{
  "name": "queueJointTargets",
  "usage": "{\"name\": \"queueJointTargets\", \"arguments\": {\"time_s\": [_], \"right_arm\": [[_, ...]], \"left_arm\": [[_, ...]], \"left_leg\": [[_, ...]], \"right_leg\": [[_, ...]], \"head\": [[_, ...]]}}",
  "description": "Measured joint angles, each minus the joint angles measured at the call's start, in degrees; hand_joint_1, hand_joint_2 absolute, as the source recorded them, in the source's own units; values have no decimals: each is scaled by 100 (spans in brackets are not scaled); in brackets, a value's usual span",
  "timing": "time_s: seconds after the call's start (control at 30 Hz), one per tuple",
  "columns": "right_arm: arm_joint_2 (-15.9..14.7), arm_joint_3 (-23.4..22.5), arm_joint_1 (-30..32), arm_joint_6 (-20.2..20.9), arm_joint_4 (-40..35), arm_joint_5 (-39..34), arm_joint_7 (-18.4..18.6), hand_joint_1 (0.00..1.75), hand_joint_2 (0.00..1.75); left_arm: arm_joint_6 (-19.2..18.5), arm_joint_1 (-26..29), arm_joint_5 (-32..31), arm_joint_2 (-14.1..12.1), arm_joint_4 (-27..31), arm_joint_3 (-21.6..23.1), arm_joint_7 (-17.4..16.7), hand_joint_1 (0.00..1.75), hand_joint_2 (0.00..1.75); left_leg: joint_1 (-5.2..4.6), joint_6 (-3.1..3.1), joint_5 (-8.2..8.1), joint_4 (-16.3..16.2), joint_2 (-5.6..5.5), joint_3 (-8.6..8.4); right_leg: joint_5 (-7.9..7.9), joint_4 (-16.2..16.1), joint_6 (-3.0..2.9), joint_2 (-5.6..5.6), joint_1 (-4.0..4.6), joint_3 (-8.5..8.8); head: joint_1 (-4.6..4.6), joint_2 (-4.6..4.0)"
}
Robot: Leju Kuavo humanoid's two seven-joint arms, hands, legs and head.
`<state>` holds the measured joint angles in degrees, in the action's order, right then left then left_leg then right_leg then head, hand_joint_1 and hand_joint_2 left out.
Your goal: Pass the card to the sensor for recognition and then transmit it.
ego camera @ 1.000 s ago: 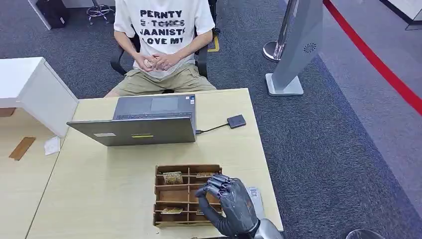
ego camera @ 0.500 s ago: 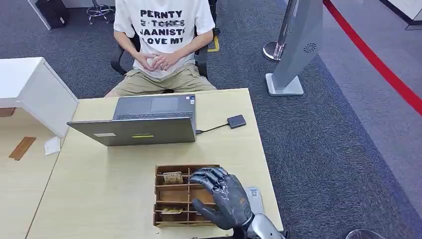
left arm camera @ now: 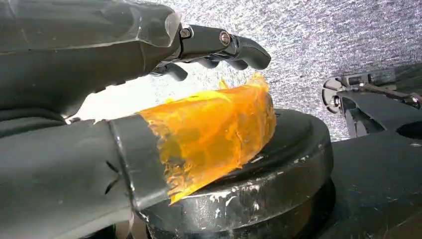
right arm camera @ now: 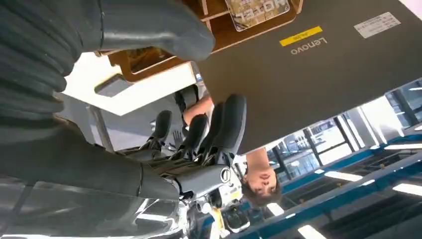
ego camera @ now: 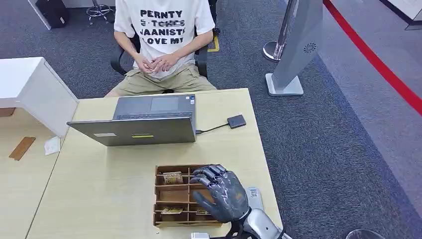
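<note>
A wooden compartment tray (ego camera: pixel 164 191) lies near the table's front edge, with a patterned card (ego camera: pixel 172 178) in its far-left slot and another card (ego camera: pixel 171 210) in a near slot. My right hand (ego camera: pixel 221 194) hovers over the tray's right column, fingers spread, holding nothing. In the right wrist view that hand (right arm camera: pixel 164 149) has its thumb and fingers apart above the tray (right arm camera: pixel 149 64), with a card (right arm camera: pixel 256 7) beyond. The small dark sensor (ego camera: pixel 236 121) sits at the table's far right, cabled to the laptop (ego camera: pixel 144 127). My left hand (left arm camera: pixel 99 59) hangs with its fingers loose, holding nothing.
A person (ego camera: pixel 161 45) sits behind the table, hands together in the lap. The open laptop stands between the tray and the person. A white flat object (ego camera: pixel 254 195) lies right of the tray. A grey kiosk stand (ego camera: pixel 293 50) is on the carpet to the right.
My right hand has shifted a little left and farther out over the tray's right column. The cards and the sensor have not moved.
</note>
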<state>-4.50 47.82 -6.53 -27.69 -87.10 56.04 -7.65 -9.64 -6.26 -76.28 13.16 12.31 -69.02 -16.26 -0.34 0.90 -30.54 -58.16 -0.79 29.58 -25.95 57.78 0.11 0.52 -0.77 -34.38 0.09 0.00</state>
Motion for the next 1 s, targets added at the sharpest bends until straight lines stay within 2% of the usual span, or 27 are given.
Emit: {"name": "queueJointTargets", "arguments": {"time_s": [0.1,0.13,0.23,0.47,0.57,0.7,0.77,0.83,1.0], "right_arm": [[7,0,-108,7,57,61,39,70,175],[9,0,-141,11,76,90,41,56,175],[13,2,-227,22,138,125,59,51,175],[52,7,-319,63,249,153,90,56,175],[68,9,-331,68,297,155,90,52,175],[90,9,-338,77,363,155,90,63,175],[94,11,-339,92,395,157,90,58,175],[96,11,-338,94,435,157,90,72,175],[122,11,-339,157,553,203,90,70,175]], "left_arm": [[-4,-1,-15,0,0,11,-2,0,0],[-7,0,-17,0,0,17,-4,0,0],[-9,0,-20,0,0,44,-2,0,0],[-9,0,-20,0,0,46,-7,0,0],[-9,1,-20,0,0,46,-7,0,0],[-9,1,-17,0,0,46,-7,0,0],[-9,0,-17,0,0,46,-7,0,0],[-7,1,-17,0,0,46,-7,0,0],[2,1,-17,0,0,46,-9,0,0]], "left_leg": [[0,0,0,0,0,0],[0,0,0,0,0,-1],[0,0,0,0,0,0],[0,0,0,0,0,0],[0,0,0,0,0,0],[0,0,0,0,0,0],[0,0,0,0,0,0],[0,0,0,0,0,0],[0,0,0,0,0,0]], "right_leg": [[0,0,0,0,0,0],[0,0,0,0,0,0],[0,0,0,0,0,0],[0,0,0,0,0,0],[0,0,0,0,0,0],[0,0,0,0,0,0],[0,0,0,0,0,0],[0,0,0,0,0,0],[0,0,0,0,0,0]], "head": [[0,0],[0,0],[0,0],[0,0],[0,0],[0,0],[0,0],[0,0],[0,0]]}}
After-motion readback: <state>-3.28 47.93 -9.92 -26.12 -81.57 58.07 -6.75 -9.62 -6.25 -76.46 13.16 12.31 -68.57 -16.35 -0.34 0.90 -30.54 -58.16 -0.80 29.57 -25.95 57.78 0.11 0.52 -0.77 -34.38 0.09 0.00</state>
